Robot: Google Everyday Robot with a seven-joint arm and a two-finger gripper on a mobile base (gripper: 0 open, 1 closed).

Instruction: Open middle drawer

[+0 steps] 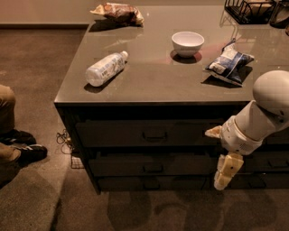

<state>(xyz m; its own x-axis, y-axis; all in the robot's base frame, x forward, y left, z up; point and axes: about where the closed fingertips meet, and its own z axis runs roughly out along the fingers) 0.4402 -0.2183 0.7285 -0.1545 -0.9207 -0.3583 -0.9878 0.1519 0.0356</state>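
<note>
The middle drawer (135,165) is a dark, flat front in the cabinet under the counter, shut flush, with a small loop handle (153,168) at its centre. A taller drawer (117,133) with a bigger handle lies above it, and a thin drawer (135,184) lies below. My gripper (224,173) hangs pointing down on the white arm (262,117), in front of the right part of the middle drawer. It is well to the right of the handle and touches nothing that I can see.
On the counter top (153,81) lie a plastic bottle (104,68), a white bowl (187,43), a blue snack bag (228,63), a brown bag (118,12) and a wire basket (246,9). A person's leg and shoes (18,144) are on the floor at left, next to a cable (63,137).
</note>
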